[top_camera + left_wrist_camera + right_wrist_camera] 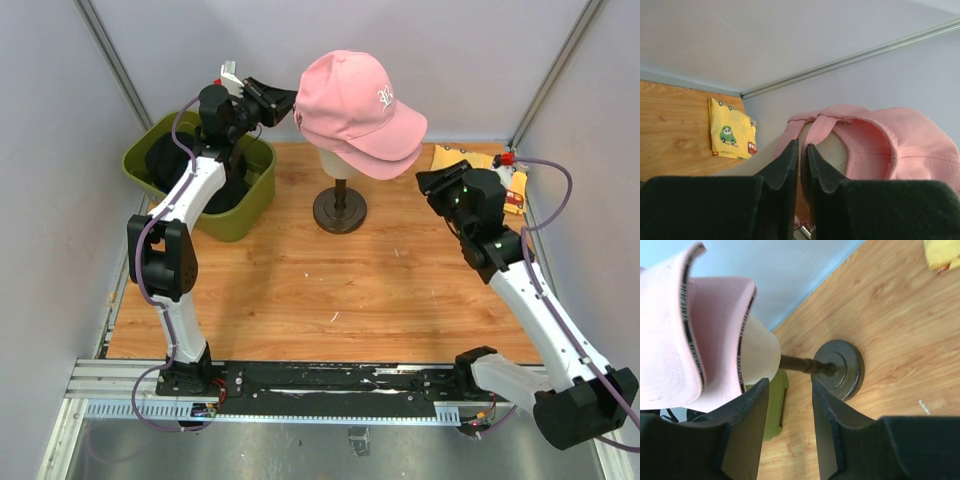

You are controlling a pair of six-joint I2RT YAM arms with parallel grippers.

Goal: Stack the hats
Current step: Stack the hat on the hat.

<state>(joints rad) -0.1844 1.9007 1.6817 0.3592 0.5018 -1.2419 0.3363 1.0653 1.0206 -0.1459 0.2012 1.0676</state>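
Closest to me is the mounting rail [330, 385], with both arms rising from it. The pink cap [350, 105] sits on the cream mannequin head [338, 160], brim toward the right wall, so the head seems to serve as the stacking post. The left gripper [802, 145] is at the cap's back strap, fingers shut and pinching it. The right gripper [790, 382] hangs just under the brim, jaws plainly apart and empty. The olive bin [255, 195], holding something dark, lies below the left arm, close to the wall. The wooden tabletop [350, 290] between stand and rail gives the right arm swinging room.
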